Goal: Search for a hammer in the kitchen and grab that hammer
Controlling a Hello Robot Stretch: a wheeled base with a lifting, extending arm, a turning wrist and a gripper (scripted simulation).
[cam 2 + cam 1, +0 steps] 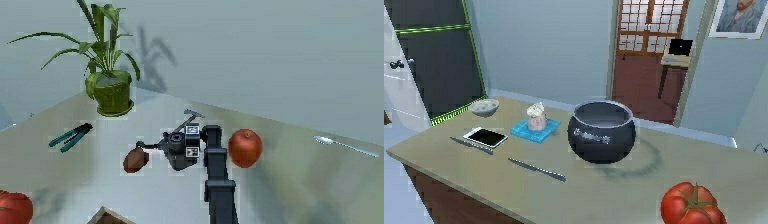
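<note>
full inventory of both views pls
pot: 1, black, counter middle, forward view
bowl: 1, pale, counter's far left
phone: 1, white-rimmed, beside bowl
blue plate: 1, under a pale cupcake-like thing
long utensils: 2, grey, counter front left
tomato: 1, red, counter's near right
potted plant: 1, green, arm side view's far left
pliers: 1, green-handled, near plant
brown lump: 1, left of gripper
red fruit: 1, right of arm's end
grey tool: 1, possibly the hammer, beyond gripper
arm: 1, dark, bottom centre
gripper: 1, dark; cannot tell whether it holds anything
</note>
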